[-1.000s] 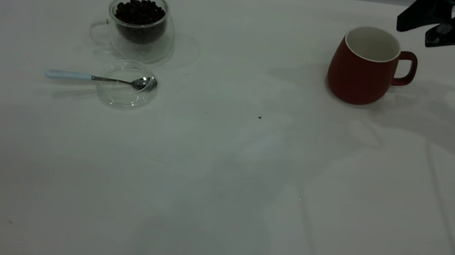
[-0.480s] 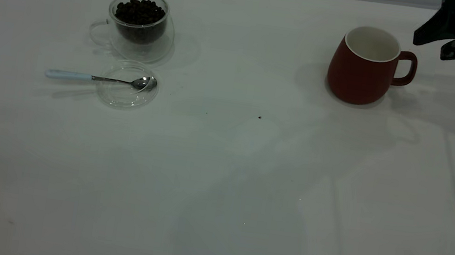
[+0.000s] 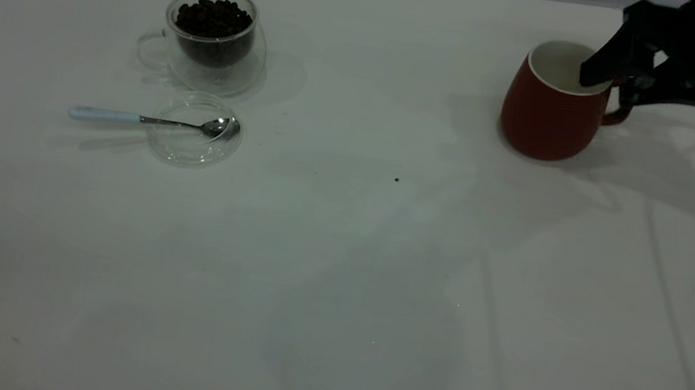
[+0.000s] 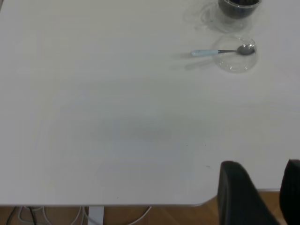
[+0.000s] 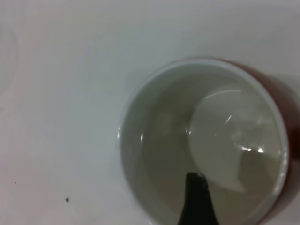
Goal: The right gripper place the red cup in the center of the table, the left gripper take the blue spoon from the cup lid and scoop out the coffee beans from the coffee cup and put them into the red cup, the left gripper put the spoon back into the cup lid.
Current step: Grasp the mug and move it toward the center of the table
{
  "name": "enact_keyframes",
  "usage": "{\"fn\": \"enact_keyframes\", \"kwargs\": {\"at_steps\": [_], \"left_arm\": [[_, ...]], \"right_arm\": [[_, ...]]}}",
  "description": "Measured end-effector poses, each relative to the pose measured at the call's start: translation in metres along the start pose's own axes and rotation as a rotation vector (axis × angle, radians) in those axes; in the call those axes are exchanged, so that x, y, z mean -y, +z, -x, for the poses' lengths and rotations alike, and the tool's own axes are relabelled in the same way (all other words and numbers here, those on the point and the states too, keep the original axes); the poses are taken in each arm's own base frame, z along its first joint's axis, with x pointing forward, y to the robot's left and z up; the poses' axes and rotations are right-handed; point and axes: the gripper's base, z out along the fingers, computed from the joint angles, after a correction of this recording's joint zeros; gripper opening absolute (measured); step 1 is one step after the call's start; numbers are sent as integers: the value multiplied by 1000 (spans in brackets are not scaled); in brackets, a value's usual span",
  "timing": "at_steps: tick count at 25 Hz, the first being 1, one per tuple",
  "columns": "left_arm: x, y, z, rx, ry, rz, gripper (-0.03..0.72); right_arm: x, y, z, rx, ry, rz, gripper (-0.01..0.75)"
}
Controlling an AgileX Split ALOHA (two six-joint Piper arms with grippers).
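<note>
Dark red ceramic, the red cup (image 3: 553, 108) is standing upright at the far right of the table (image 3: 336, 275), its handle turned toward the right edge. The right gripper (image 3: 612, 79) is reaching in from the upper right corner with its jaws spread and straddling the rim on the handle side: one black finger (image 5: 197, 201) is dipping inside the white interior (image 5: 206, 140), the other is sitting outside by the handle. Whether either finger is touching the wall cannot be told.

Well apart, at the far left, the coffee cup (image 3: 213, 40) is sitting full of coffee beans (image 3: 215, 16). Just in front of it the cup lid (image 3: 195, 130) is lying flat, with the blue spoon (image 3: 150, 120) resting across it, bowl on the glass and pale handle pointing left. A single dark speck (image 3: 396, 179) is lying near the middle.

The left gripper (image 4: 262, 197) is hanging over the table's near edge, jaws parted and gripping nothing.
</note>
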Motion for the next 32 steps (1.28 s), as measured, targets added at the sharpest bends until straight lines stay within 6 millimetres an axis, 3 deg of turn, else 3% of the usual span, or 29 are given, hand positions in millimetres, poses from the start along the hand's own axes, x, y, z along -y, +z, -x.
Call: {"fn": "enact_keyframes", "kwargs": {"at_steps": [8, 18, 32], "left_arm": [[0, 0, 0, 0, -1, 0, 284], [0, 0, 0, 0, -1, 0, 284], [0, 0, 0, 0, 0, 0, 284]], "right_arm": [[-7, 13, -4, -1, -11, 4, 590], [-35, 28, -9, -21, -105, 39, 590], [-113, 60, -32, -62, -172, 96, 590]]}}
